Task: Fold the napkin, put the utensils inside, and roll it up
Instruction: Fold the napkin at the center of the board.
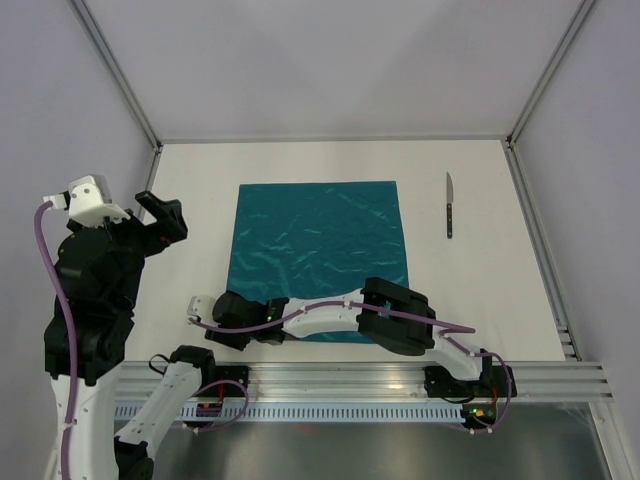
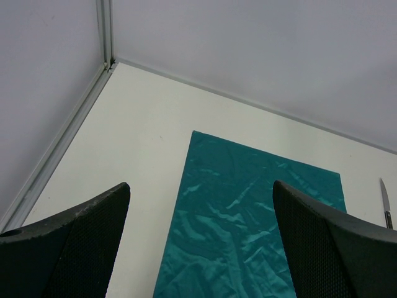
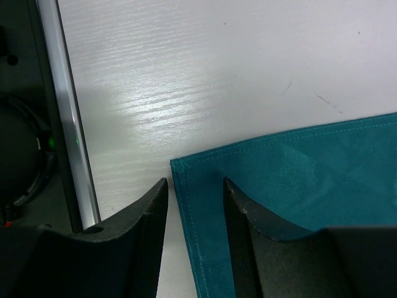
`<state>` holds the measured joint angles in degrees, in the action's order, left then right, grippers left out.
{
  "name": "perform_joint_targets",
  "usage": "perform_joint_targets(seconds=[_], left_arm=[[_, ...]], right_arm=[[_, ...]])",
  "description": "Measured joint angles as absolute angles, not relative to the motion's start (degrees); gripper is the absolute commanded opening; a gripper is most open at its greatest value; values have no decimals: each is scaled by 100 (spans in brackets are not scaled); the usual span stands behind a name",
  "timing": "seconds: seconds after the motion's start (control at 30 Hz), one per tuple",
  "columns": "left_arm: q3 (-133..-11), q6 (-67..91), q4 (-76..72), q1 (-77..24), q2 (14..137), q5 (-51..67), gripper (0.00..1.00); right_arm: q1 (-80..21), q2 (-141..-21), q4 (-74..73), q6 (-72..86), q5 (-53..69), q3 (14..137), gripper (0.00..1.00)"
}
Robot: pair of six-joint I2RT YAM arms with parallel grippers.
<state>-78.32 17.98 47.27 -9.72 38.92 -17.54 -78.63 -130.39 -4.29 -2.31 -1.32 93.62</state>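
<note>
The teal napkin [image 1: 320, 250] lies flat and wrinkled in the middle of the white table. The knife [image 1: 449, 205] lies to its right, apart from it, blade pointing away. My right gripper [image 1: 228, 305] is low at the napkin's near-left corner. In the right wrist view the gripper [image 3: 195, 181] is open. One finger rests on the bare table and the other over the napkin [image 3: 310, 180], so the hem lies between them. My left gripper [image 1: 165, 222] hangs wide open and empty above the table, left of the napkin. Its view shows the napkin [image 2: 248, 217] and the knife [image 2: 386, 202] beyond the gripper [image 2: 201, 184].
A metal rail [image 1: 400, 375] runs along the near edge, just behind my right gripper. White walls with aluminium posts [image 1: 155, 150] enclose the table at the back and both sides.
</note>
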Motion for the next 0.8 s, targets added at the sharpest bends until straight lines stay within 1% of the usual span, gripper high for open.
perform_joint_targets(seconds=[0.07, 0.1, 0.17, 0.27, 0.3, 0.57, 0.8], left_arm=[[-7832, 1798, 4727, -972, 3889, -1754, 100], [-7832, 1800, 4727, -972, 3889, -1754, 100], [-7832, 1800, 4727, -972, 3889, -1754, 100], [-7828, 1800, 4724, -972, 3889, -1756, 100], [-7819, 1800, 4724, -972, 3889, -1756, 100], [-7723, 1800, 4729, -972, 3903, -1776, 100], [-7717, 1800, 4731, -972, 3905, -1798, 100]], right_arm=[[-7863, -13045, -423, -220, -134, 9365, 45], [-7863, -13047, -421, -217, -132, 9365, 42], [-7863, -13052, -416, -215, -132, 9367, 39], [-7863, -13069, -370, -211, -132, 9369, 32], [-7865, -13076, -353, -211, -132, 9369, 28], [-7863, -13100, -344, -196, -119, 9406, 12], [-7852, -13100, -491, -193, -115, 9500, 7]])
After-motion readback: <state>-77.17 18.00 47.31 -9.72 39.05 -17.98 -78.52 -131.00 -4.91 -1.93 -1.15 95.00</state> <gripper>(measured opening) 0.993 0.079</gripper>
